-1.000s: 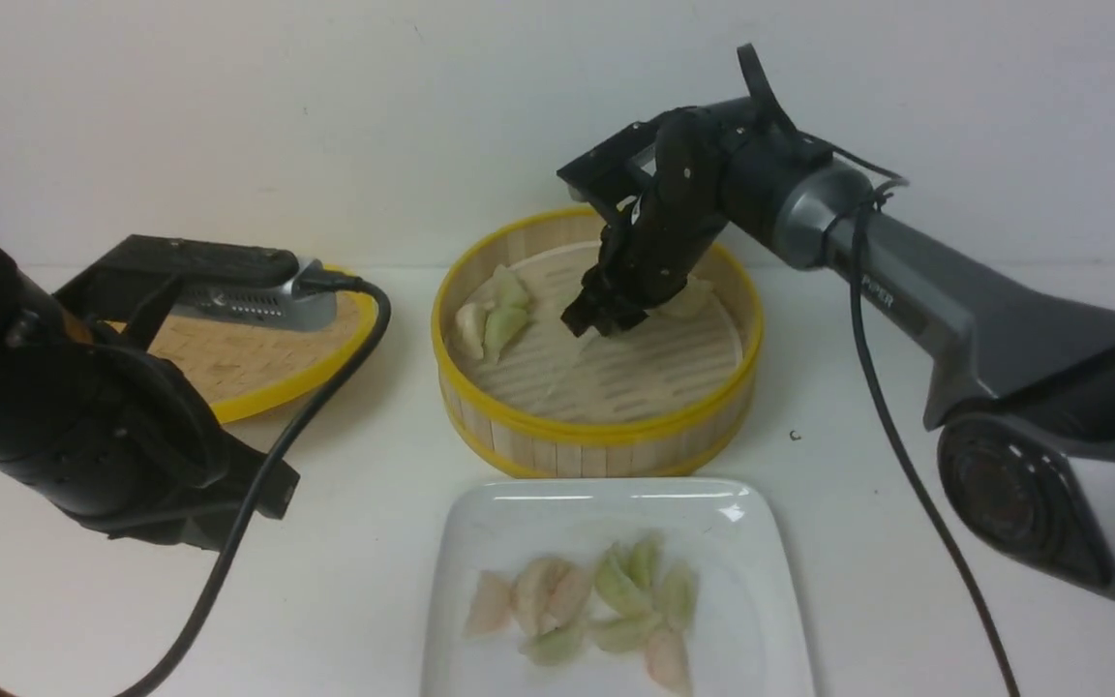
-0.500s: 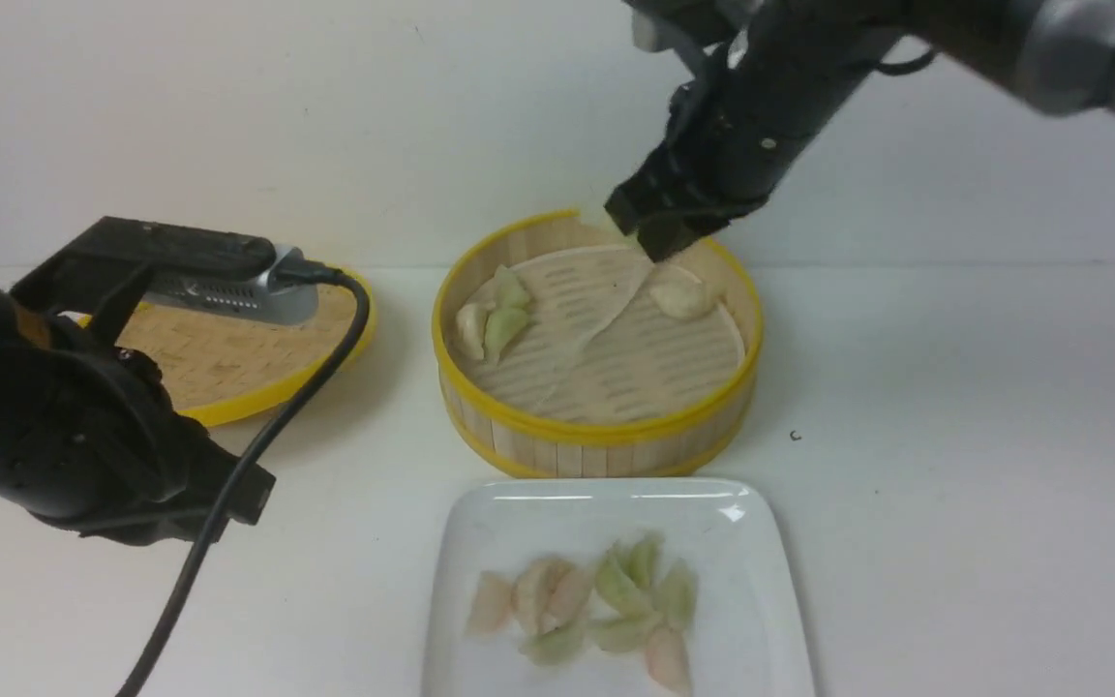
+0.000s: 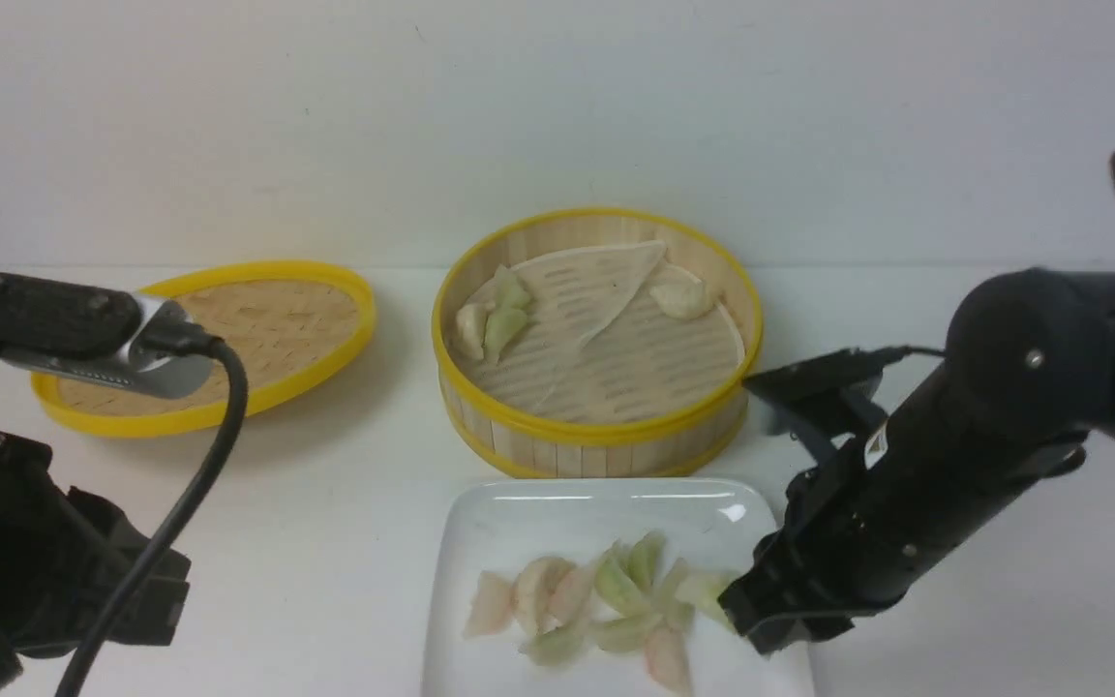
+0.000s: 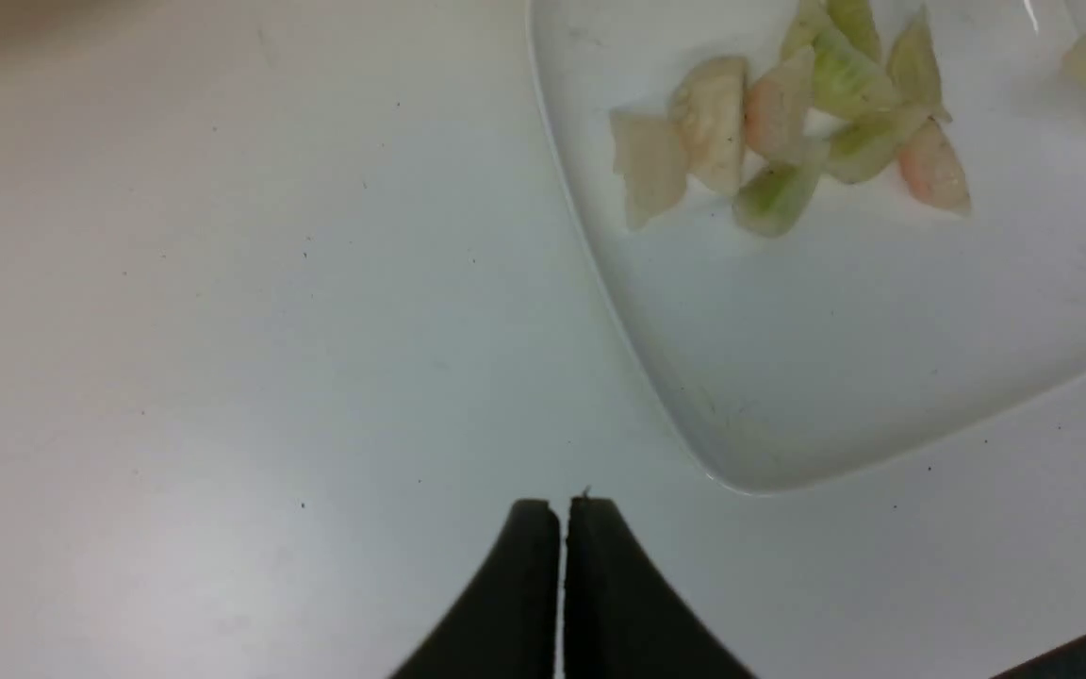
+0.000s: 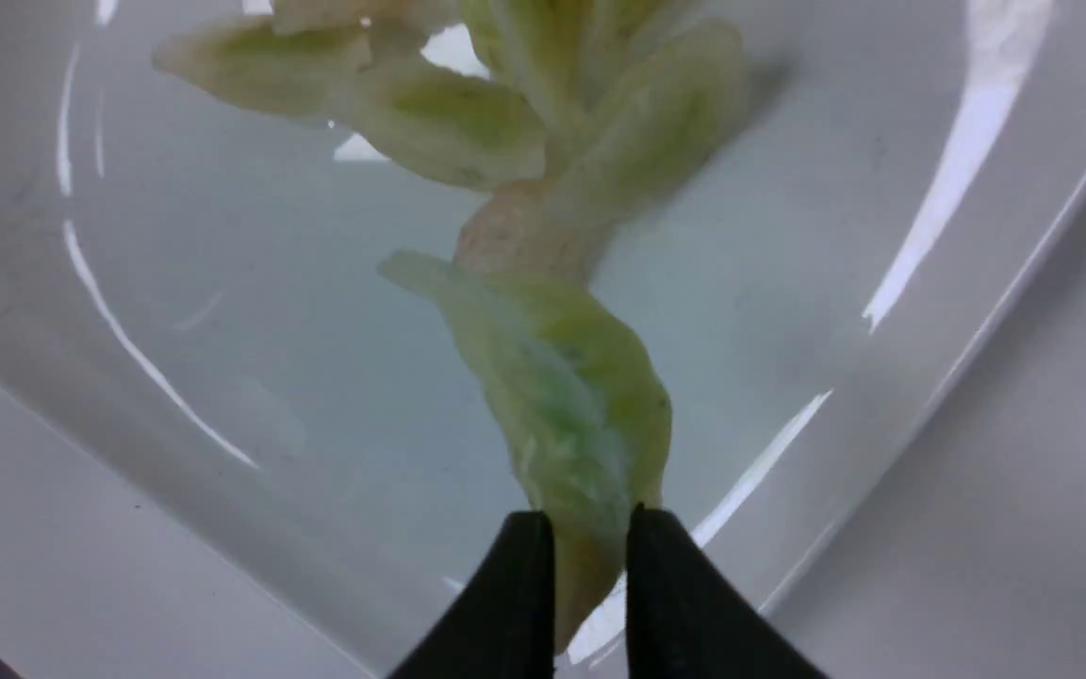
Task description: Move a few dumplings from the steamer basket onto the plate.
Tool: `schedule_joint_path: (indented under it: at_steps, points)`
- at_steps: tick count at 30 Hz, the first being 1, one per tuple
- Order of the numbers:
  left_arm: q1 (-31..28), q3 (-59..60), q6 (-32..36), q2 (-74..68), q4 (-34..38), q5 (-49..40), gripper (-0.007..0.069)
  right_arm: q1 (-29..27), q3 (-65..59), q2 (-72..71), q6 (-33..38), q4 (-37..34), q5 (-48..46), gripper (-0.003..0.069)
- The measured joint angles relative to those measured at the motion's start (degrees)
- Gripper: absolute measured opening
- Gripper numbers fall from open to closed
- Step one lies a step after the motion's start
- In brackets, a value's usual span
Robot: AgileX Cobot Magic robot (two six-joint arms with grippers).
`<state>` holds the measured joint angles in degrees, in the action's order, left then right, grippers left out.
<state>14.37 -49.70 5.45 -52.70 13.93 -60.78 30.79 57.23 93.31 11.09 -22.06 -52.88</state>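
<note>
The steamer basket [image 3: 596, 431] stands mid-table with a few dumplings [image 3: 490, 319] at its left wall and one whitish dumpling [image 3: 681, 295] at the back right. In front of it is the white plate [image 3: 519, 513], carrying several dumplings [image 3: 577, 605]. My right gripper [image 3: 746, 615] is low over the plate's right side, shut on a pale green dumpling [image 5: 562, 396] that hangs from its tips [image 5: 588, 528] and reaches toward the pile. My left gripper [image 4: 562, 514] is shut and empty, above bare table just off the plate's edge [image 4: 600, 283].
A flat yellow-rimmed woven lid [image 3: 228, 339] lies at the back left, partly behind my left arm [image 3: 35, 561] and its cable. The paper liner [image 3: 587, 281] in the basket is folded over on itself. A white wall runs close behind the basket.
My right arm left the basket, swung up and came down to the plate's right side with a green dumpling. The liner got folded over. My left arm rose a little and moved leftward.
</note>
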Motion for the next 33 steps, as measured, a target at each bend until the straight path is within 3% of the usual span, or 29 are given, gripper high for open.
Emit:
schedule_joint_path:
  at_steps: [4,5,7,9,12,16,17,19,27,33]
  points:
    - [0.0,0.0,0.0,0.2,0.0,-0.6,-0.0006,0.1,0.0,2.1,0.3,-1.1,1.2,0.0227]
    - [0.0,0.0,0.0,0.2,0.0,-0.9,-0.0006,0.1,0.0,2.6,0.4,-1.1,1.3,0.0293]
    - [0.0,0.0,0.0,0.2,0.0,-1.2,-0.0006,0.1,0.3,2.6,0.7,-0.9,1.2,0.0359]
    - [0.0,0.0,0.0,0.2,0.0,-1.8,-0.0006,0.1,2.0,1.6,0.2,0.6,-0.6,0.0388]
    - [0.0,0.0,0.0,0.2,0.2,-1.9,-0.0006,0.1,3.6,-1.6,-1.8,2.3,-2.4,0.0347]
    - [0.0,0.1,0.7,0.2,1.6,-1.7,-0.0006,0.1,4.1,-17.2,-4.4,6.3,-4.8,0.0106]
    - [0.0,0.2,0.8,0.2,1.6,-1.6,-0.0006,0.1,4.1,-18.1,-4.4,6.3,-4.8,0.0106]
    - [0.0,1.1,2.2,0.5,2.3,0.4,-0.0006,0.1,2.4,-29.5,-7.2,9.9,-4.1,0.0016]
    - [0.0,4.6,4.1,3.8,7.4,12.0,-0.0006,0.1,-16.0,-72.5,-15.0,20.2,12.4,-0.0014]
    - [0.0,7.4,5.6,4.9,8.5,20.3,-0.0006,0.1,-27.9,-90.7,-18.5,22.7,17.1,-0.0013]
